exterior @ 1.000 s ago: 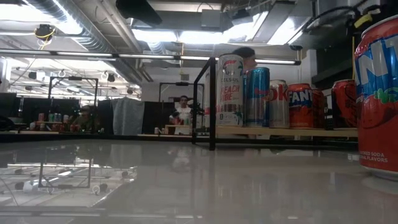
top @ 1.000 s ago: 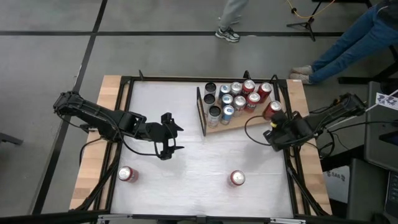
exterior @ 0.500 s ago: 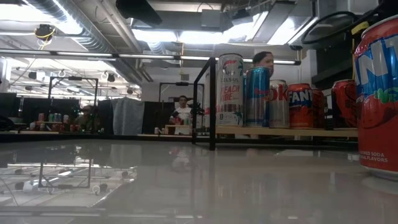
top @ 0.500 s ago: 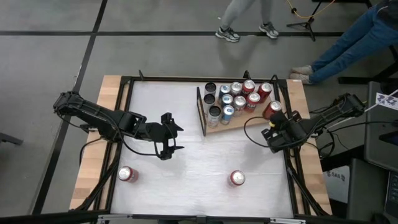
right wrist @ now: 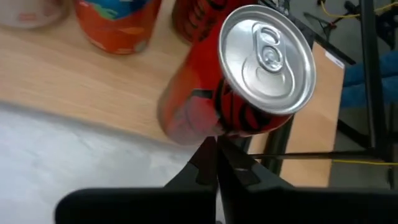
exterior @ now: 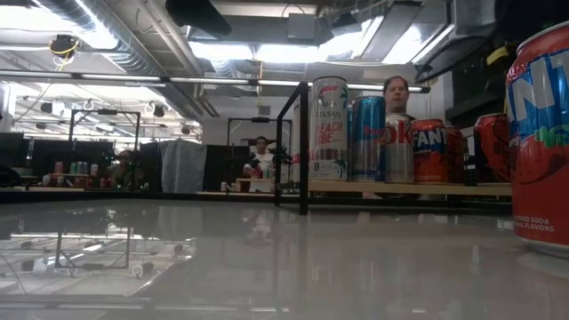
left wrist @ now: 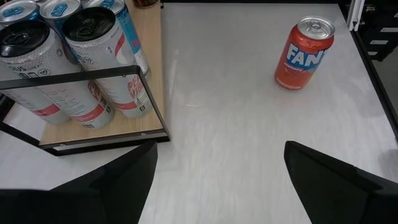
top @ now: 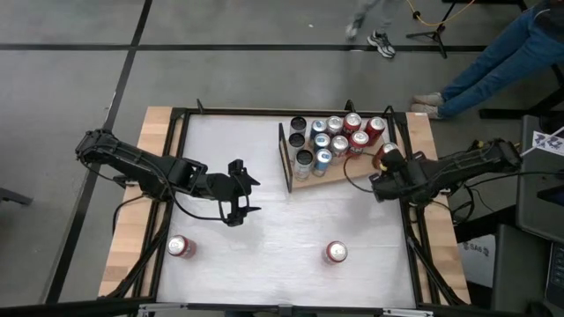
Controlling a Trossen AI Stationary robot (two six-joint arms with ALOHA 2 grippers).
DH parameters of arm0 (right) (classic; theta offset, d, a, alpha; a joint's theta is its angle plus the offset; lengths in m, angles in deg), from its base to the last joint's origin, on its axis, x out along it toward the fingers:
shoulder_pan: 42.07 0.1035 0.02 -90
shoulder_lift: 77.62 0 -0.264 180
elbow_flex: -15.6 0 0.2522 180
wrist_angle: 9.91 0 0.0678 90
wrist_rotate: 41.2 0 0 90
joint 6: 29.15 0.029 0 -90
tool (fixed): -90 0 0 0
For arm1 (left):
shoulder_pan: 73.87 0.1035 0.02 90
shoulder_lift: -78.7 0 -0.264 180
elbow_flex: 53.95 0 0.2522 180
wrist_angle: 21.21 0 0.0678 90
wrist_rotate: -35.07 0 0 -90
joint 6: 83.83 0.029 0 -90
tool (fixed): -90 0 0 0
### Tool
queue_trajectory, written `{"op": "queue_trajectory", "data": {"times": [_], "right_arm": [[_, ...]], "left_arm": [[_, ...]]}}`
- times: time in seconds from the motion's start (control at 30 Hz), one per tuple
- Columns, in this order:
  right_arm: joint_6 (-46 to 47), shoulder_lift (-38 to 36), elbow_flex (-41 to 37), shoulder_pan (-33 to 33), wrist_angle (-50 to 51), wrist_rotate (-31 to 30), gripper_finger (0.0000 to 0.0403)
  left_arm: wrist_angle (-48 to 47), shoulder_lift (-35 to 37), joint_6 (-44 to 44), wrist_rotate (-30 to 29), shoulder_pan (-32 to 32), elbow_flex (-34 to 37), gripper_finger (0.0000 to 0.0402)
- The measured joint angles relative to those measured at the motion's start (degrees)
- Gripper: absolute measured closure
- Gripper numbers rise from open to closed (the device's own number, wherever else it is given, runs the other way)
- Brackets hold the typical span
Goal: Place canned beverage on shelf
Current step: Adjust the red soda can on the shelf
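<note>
Fingers (right wrist: 217, 163) closed beside red can (right wrist: 242, 81) on shelf (right wrist: 56, 81) among cans (top: 330, 141).

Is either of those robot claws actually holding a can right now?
No. The left gripper hangs open over bare table. The right gripper is shut and empty, its tips beside a red can on the shelf.

Grey concrete floor (top: 220, 62) surrounds the white tabletop (top: 264, 229), crossed by dark seams. A person's jeans-clad legs (top: 493, 62) stretch in from one corner, another person's sneaker (top: 381, 42) steps nearby, beside a black tripod foot (top: 432, 33). Across the room, long fluorescent ceiling lights (exterior: 267, 49) glow under silver ductwork (exterior: 98, 36); people (exterior: 261, 156) stand by distant workbenches (exterior: 80, 182).
</note>
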State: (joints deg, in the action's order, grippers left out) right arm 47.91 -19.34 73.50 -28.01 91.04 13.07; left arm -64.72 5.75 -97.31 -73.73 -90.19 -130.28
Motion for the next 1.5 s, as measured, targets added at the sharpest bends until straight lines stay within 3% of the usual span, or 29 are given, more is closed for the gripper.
{"op": "queue_trajectory", "data": {"times": [0.77, 1.1, 1.5], "right_arm": [[-16.0, 0.0, 0.0, -15.9, -6.7, -2.9, 0.0402], [-25.3, 0.0, 0.0, -20.7, -14.6, -4.2, 0.0402], [-30.0, 0.0, 0.0, -25.3, -16.1, -3.7, 0.0402]], "left_arm": [[0.0, 0.0, 0.0, 0.0, 0.0, 0.0, 0.0059], [0.0, 0.0, 0.0, 0.0, 0.0, 0.0, 0.0059], [0.0, 0.0, 0.0, 0.0, 0.0, 0.0, 0.0059]]}}
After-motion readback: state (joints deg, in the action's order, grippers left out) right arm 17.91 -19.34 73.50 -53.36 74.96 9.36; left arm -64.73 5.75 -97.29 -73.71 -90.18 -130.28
